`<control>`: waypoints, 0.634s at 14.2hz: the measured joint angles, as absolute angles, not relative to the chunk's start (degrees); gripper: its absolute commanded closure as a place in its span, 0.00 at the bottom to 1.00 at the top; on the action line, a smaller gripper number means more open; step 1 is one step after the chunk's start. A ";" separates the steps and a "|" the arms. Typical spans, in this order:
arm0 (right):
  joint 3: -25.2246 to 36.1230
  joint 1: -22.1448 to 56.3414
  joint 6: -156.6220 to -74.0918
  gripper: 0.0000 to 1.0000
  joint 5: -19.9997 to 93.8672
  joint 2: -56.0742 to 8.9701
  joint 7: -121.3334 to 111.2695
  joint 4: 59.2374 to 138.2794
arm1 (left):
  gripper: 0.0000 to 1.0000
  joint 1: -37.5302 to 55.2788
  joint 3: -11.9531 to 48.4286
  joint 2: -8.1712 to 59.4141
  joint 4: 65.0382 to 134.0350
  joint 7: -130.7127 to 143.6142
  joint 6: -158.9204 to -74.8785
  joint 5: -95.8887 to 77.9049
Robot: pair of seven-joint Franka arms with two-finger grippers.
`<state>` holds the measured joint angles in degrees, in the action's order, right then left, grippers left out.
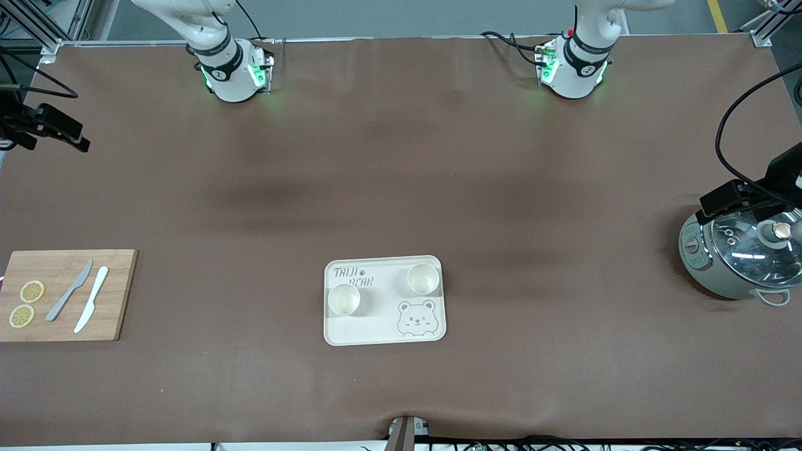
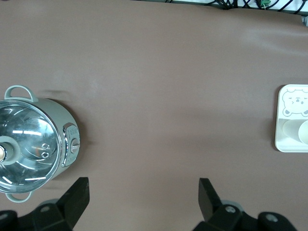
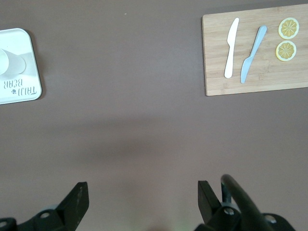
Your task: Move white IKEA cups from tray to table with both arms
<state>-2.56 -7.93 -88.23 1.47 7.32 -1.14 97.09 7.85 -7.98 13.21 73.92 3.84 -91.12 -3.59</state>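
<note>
Two white IKEA cups stand upright on the cream bear-print tray. One cup is toward the right arm's end of the tray, the other cup toward the left arm's end and farther from the front camera. My left gripper is open and empty, high over bare table beside the pot; the tray's edge shows in its view. My right gripper is open and empty, high over bare table farther from the front camera than the cutting board. Both arms are apart from the cups.
A wooden cutting board with two knives and two lemon slices lies at the right arm's end. A grey-green pot with a glass lid stands at the left arm's end. Brown table surface surrounds the tray.
</note>
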 measured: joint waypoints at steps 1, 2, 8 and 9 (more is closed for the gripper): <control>-2.56 -7.93 -88.23 0.00 1.47 7.32 -1.14 97.09 | 0.00 7.85 -7.99 13.21 73.92 3.84 -91.12 -3.59; -2.56 -7.93 -88.24 0.00 1.47 7.32 -1.14 97.09 | 0.00 7.85 -8.01 13.21 73.92 3.84 -91.12 -3.59; -2.56 -7.93 -88.53 0.00 1.47 7.23 -1.14 97.12 | 0.00 7.84 -8.04 13.21 73.92 3.84 -91.15 -3.59; -2.56 -7.93 -88.85 0.00 1.47 7.19 -1.14 97.12 | 0.00 7.84 -8.04 13.21 73.92 3.84 -91.18 -3.59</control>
